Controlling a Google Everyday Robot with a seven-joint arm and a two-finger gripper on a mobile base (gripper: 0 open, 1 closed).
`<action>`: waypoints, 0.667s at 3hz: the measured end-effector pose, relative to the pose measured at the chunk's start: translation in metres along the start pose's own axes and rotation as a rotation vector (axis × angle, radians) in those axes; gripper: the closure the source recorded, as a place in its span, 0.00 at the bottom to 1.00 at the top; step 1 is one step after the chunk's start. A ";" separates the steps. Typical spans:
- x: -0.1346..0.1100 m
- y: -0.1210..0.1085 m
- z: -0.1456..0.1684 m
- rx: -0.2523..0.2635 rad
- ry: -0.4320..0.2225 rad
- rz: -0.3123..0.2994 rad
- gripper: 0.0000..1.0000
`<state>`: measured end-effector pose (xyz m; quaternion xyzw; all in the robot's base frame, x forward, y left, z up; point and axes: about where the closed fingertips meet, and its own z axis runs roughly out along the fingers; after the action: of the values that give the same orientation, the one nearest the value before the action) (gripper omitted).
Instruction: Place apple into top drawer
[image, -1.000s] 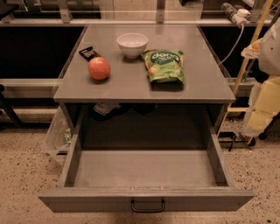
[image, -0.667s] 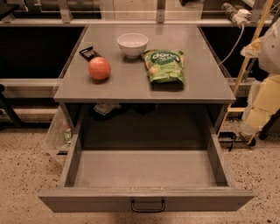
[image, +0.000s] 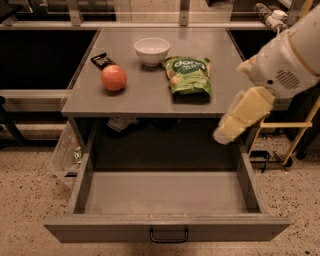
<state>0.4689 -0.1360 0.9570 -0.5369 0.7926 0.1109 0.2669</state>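
Observation:
The apple (image: 114, 77), orange-red and round, sits on the left part of the grey tabletop (image: 150, 97). The top drawer (image: 165, 192) is pulled fully open below the table. Its inside shows a dark item with a white label at the back left, and its grey front panel carries a small black handle (image: 169, 235). My gripper (image: 226, 133), pale yellow on the end of the white arm (image: 287, 60), hangs at the table's right front corner. It is above the drawer's right side and well to the right of the apple. It holds nothing that I can see.
A white bowl (image: 151, 50) stands at the back of the tabletop. A green snack bag (image: 189, 75) lies right of it and a small black packet (image: 102, 61) lies behind the apple. A clear plastic bag (image: 65, 155) hangs left of the drawer. A yellow frame (image: 295, 127) stands at the right.
My arm has swung in from the right edge, toward the table's right front corner and lower. The apple, bowl, bag and drawer have not moved.

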 end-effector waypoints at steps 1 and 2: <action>-0.043 -0.001 0.026 0.014 -0.132 0.099 0.00; -0.050 -0.009 0.024 0.044 -0.156 0.111 0.00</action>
<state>0.4983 -0.0885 0.9650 -0.4758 0.8003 0.1494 0.3330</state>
